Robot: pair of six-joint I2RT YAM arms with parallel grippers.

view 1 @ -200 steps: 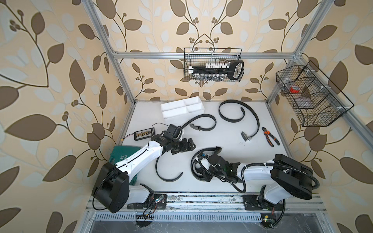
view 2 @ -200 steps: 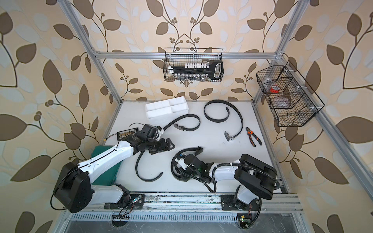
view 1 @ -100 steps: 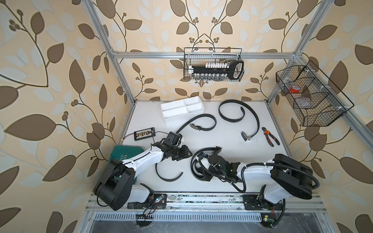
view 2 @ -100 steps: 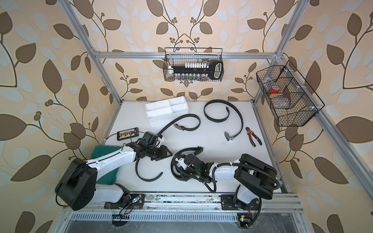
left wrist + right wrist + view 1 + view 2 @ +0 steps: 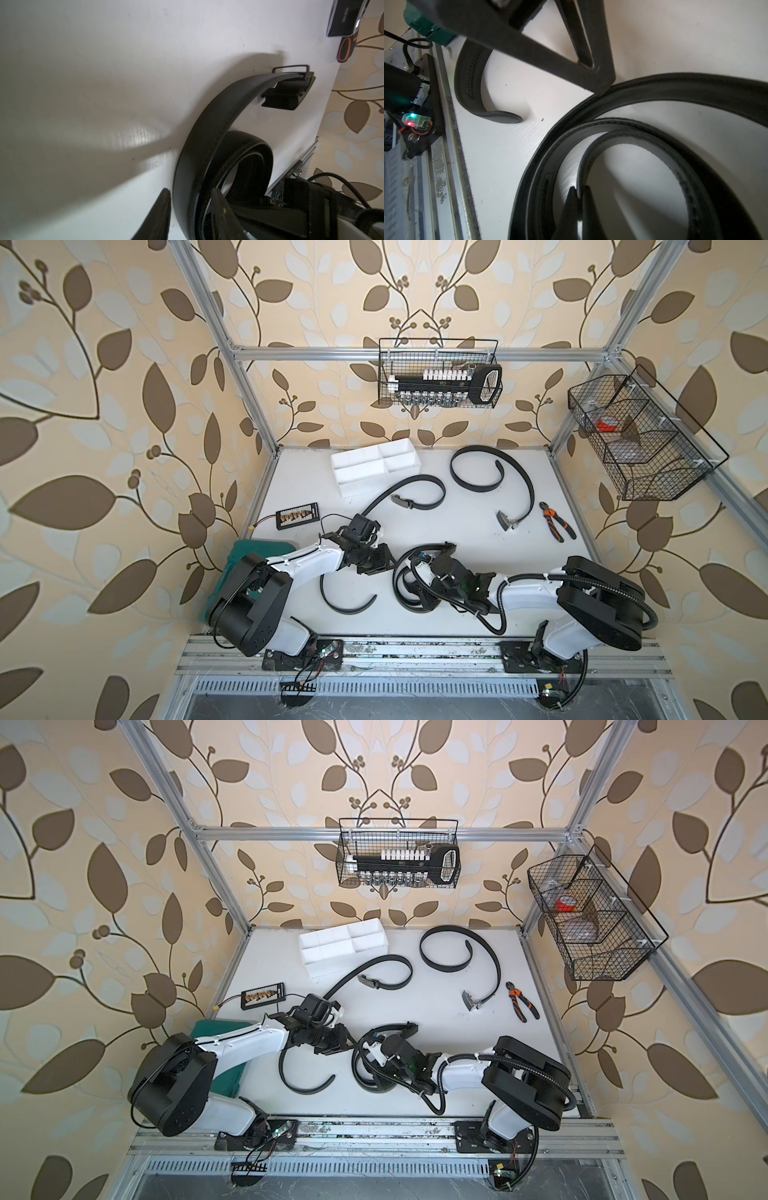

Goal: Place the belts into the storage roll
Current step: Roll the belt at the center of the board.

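right gripper (image 5: pixel 579 188): pressed together on the innermost wrap of the coiled belt (image 5: pixel 654 89). My guess is it's parked there so the coil can't spring open on me.
left gripper (image 5: pixel 190 190): jaws narrow, one finger outside the coil's outer wrap and one inside it. I can't tell if it's actually biting. It looks like the idea is to keep that outer turn snug.
coiled belt: standing on edge near the front edge of the table (image 5: pixel 457 531), about midway along, between the two arms. The buckle sits on the coil's far side.
storage roll (image 5: pixel 365 488): by the far edge, toward the far-left corner. All four compartments look empty. The pockets are small, so I reckon every belt has to go in rolled.
second belt (image 5: pixel 415 477): loose, with its buckle end just beside the storage roll. The strap runs under my left arm and the tail curls near the front edge.
third belt (image 5: pixel 530 485): loose curve toward the far-right corner, buckle near the pliers (image 5: pixel 557 524).
writing: the left wrist view catches pale lettering on a dark plate (image 5: pixel 342 18), too skewed for me to read. Nothing else is legible.
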